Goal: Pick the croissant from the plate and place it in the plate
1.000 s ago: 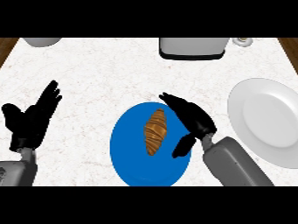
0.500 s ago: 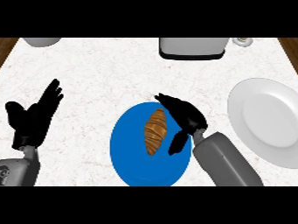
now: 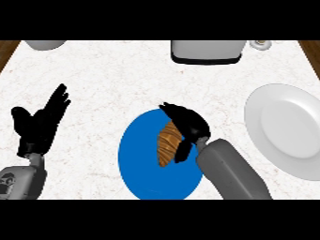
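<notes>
The right hand [image 3: 186, 125] has slid leftward since the earlier frame and now lies over the right edge of the brown, ridged croissant [image 3: 166, 144], its fingers not yet closed around the pastry. The croissant still lies on the round blue plate [image 3: 138, 159] at lower centre. The round white plate [image 3: 290, 129] sits at right, apart from both. The left hand [image 3: 41, 122] rests open at left, fingers straight and pointing up.
</notes>
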